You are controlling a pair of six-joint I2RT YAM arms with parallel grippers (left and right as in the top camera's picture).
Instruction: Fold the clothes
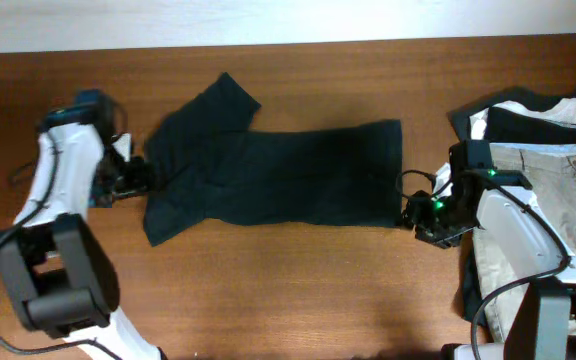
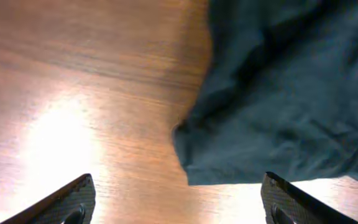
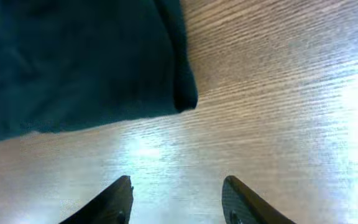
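The very dark navy T-shirt (image 1: 278, 175) lies folded lengthwise on the wooden table, a sleeve sticking up at the back left. My left gripper (image 1: 133, 180) is open and empty at the shirt's left end; its wrist view shows the shirt's edge (image 2: 278, 99) just ahead of the fingers (image 2: 176, 202). My right gripper (image 1: 415, 212) is open and empty at the shirt's lower right corner, which shows in its wrist view (image 3: 73, 62) ahead of the fingers (image 3: 178, 199). No white mark is visible.
Beige khaki trousers (image 1: 558, 190) and black-and-white garments (image 1: 538, 118) are piled at the right edge, behind my right arm. Bare wood lies in front of the shirt (image 1: 288, 290).
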